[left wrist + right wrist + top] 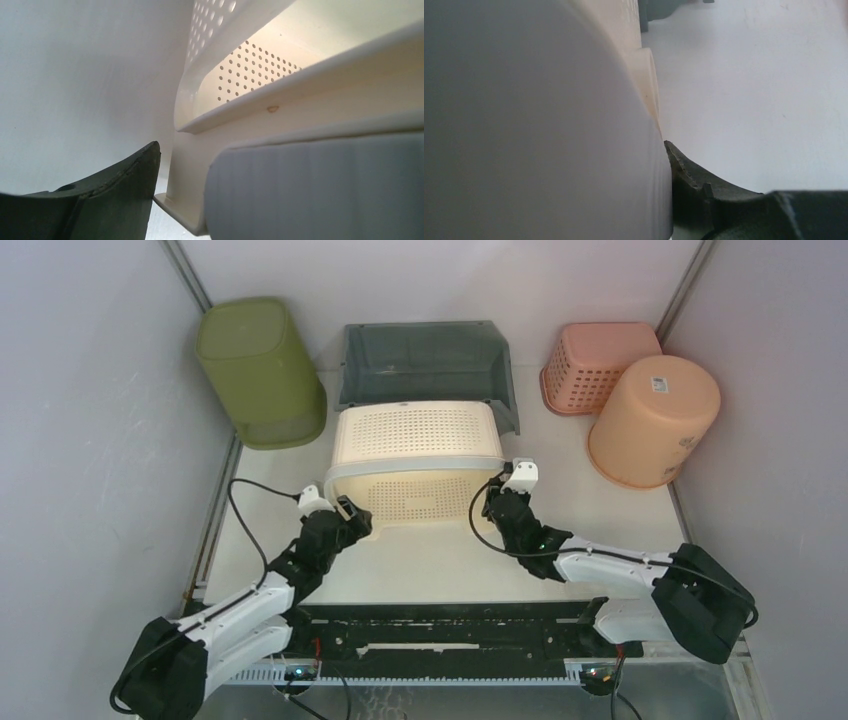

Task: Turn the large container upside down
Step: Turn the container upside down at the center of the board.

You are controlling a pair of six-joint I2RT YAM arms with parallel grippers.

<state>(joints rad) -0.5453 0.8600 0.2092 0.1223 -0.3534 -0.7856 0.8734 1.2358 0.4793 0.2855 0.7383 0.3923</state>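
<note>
While overhead hides it, left wrist shows left gripper [183, 165] spread astride basket [280, 92] rim, right gripper [497, 498] unclear.

The white surface [440, 560] carries a cream perforated basket [420, 435] at its middle, with a dark grey tub [425, 360] just behind it. An olive-green bin [262, 370] lies at the far left. At the far right, a pink slotted basket [595, 365] sits beside an orange bucket [655, 420] lying on its side.

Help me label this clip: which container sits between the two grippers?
The cream perforated plastic basket in the centre: only it has the left gripper and right gripper flanking its near rim.
</note>
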